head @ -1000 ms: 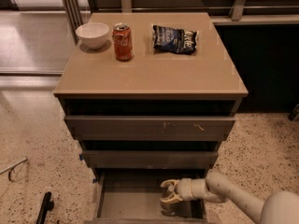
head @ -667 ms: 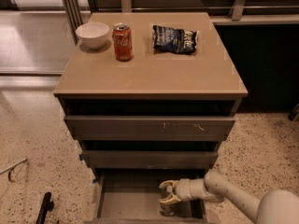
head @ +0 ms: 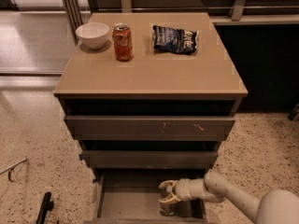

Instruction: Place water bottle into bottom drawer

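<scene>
The bottom drawer [head: 126, 204] of the tan-topped cabinet is pulled open and shows a plain grey floor. My gripper [head: 167, 193] reaches into it from the right, at the drawer's middle right. It is opening near the cap of the water bottle [head: 166, 206], a small clear bottle that is upright, with its base at or just above the drawer floor. Most of the bottle is dim and partly hidden by the fingers.
On the cabinet top stand a white bowl [head: 92, 34], an orange-red soda can [head: 123, 42] and a dark chip bag [head: 175, 38]. The two upper drawers [head: 149, 127] are partly pulled out above the gripper. A black tool [head: 44, 206] lies on the speckled floor at left.
The gripper with the bottle has barely moved, shifting a touch to the left inside the drawer. The gripper, shut before, is now opening. Nothing else has changed.
</scene>
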### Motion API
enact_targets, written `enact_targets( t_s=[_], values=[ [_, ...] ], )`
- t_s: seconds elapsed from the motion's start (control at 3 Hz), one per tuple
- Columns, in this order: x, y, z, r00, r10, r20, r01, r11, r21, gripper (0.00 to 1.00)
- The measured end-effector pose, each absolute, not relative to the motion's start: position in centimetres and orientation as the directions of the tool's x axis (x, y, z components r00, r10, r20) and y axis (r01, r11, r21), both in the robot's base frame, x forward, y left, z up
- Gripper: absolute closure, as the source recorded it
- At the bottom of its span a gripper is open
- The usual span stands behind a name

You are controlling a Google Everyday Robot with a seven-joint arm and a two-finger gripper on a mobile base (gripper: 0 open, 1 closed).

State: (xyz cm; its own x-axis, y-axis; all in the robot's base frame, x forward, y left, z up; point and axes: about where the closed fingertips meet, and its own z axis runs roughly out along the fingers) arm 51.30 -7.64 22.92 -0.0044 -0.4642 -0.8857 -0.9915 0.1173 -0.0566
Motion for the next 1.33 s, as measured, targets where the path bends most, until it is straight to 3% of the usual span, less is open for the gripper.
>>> enact_targets(
  t_s=[0.33,0.67,1.33],
  values=[
    [51.3,-7.64,22.92,-0.004,-0.464,-0.886,-0.991,0.117,-0.057,0.36],
    [51.3,-7.64,22.92,-0.004,-0.464,-0.886,-0.992,0.117,-0.056,0.05],
    [51.27,-7.56,22.9,-0.005,-0.463,-0.886,-0.992,0.116,-0.056,0.0]
  ],
)
